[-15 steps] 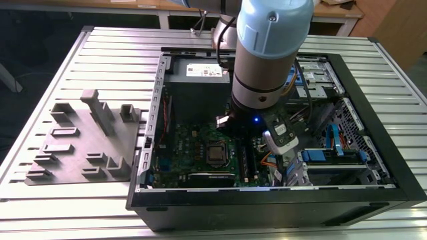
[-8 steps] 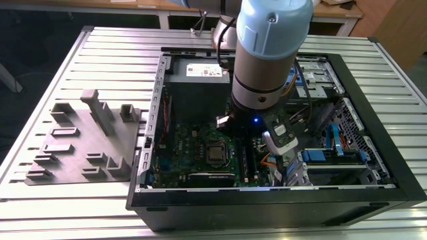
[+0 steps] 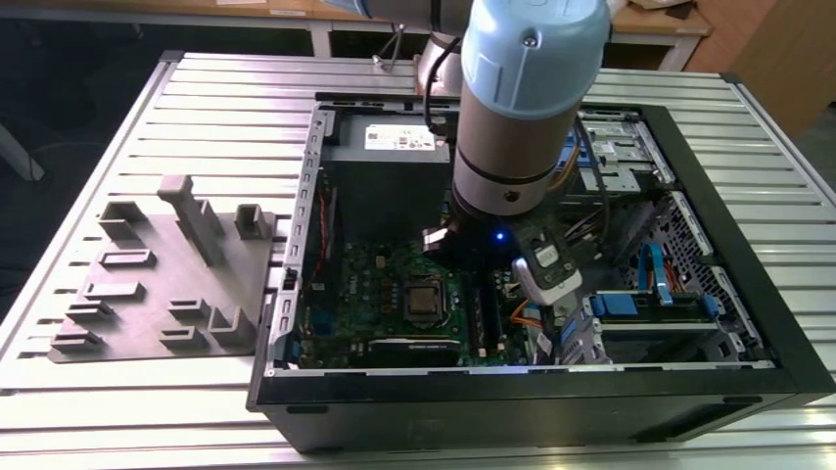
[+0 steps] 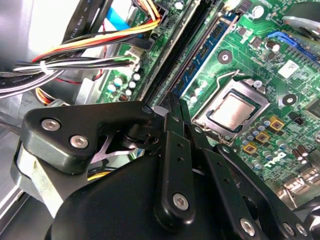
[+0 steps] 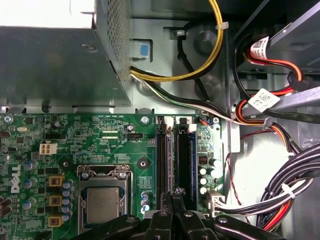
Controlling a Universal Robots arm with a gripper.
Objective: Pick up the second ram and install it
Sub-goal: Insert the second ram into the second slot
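Observation:
My gripper [image 5: 175, 193] is down inside the open computer case, right over the long black memory slots [image 5: 161, 155] on the green motherboard [image 5: 75, 135]. Its fingers [image 4: 172, 107] stand pressed close together. A thin dark strip, the second ram [image 4: 192, 50], runs out from between them along a slot, standing on edge [image 5: 172, 160]. A blue-green strip [image 4: 210, 50] lies parallel beside it. In the exterior view the arm [image 3: 516, 127] reaches down over the middle of the case [image 3: 731, 294].
The processor socket [image 5: 102, 205] sits close beside the slots. The grey power supply [image 5: 50, 55] borders the board. Bundled cables [image 5: 290, 190] hang on the slots' other side. A grey holder block [image 3: 157, 284] stands on the slatted table at the exterior view's left.

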